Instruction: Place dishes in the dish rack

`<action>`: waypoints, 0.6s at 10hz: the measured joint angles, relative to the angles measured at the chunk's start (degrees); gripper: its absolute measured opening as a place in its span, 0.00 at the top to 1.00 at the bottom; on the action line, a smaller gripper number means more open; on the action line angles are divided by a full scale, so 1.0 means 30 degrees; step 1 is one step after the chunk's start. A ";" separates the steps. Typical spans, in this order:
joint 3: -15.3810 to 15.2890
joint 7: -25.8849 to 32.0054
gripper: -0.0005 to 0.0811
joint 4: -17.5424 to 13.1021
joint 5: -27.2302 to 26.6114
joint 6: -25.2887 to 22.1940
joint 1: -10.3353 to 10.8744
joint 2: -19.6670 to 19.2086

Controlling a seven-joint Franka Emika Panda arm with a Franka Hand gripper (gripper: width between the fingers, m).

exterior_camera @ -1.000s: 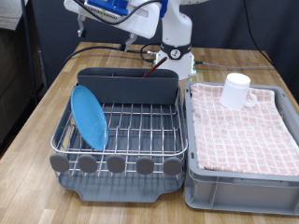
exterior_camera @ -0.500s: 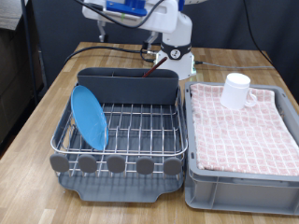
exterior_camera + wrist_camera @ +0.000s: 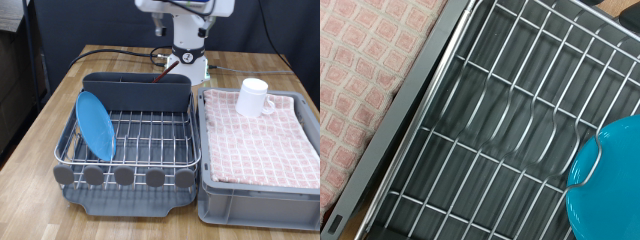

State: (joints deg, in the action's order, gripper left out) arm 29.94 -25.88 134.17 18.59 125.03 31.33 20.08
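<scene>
So the light-blue plate [image 3: 95, 125] stands on edge in the dish rack [image 3: 150, 135] at the exterior view's left, the white mug [image 3: 254, 97] sits on the pink checked cloth [image 3: 262, 135] over the grey crate [image 3: 255, 200], and the gripper is in sight at the top, fingers open.
</scene>
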 joint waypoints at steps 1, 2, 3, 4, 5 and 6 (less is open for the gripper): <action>-0.0009 -0.0501 0.01 -0.0001 0.0033 -0.0033 -0.0082 -0.0039; -0.0078 -0.1049 0.01 -0.0001 0.0033 -0.0099 -0.0100 -0.0073; -0.0352 -0.1777 0.01 0.0007 -0.0100 -0.0294 -0.0037 -0.0077; -0.0761 -0.2409 0.01 0.0050 -0.0390 -0.0438 0.0128 -0.0069; -0.1157 -0.2816 0.01 0.0128 -0.0907 -0.0446 0.0435 -0.0046; -0.1549 -0.3189 0.01 0.0175 -0.1512 -0.0451 0.0802 -0.0036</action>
State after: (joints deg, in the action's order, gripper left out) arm 25.29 -35.45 134.70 14.06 123.68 33.73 19.97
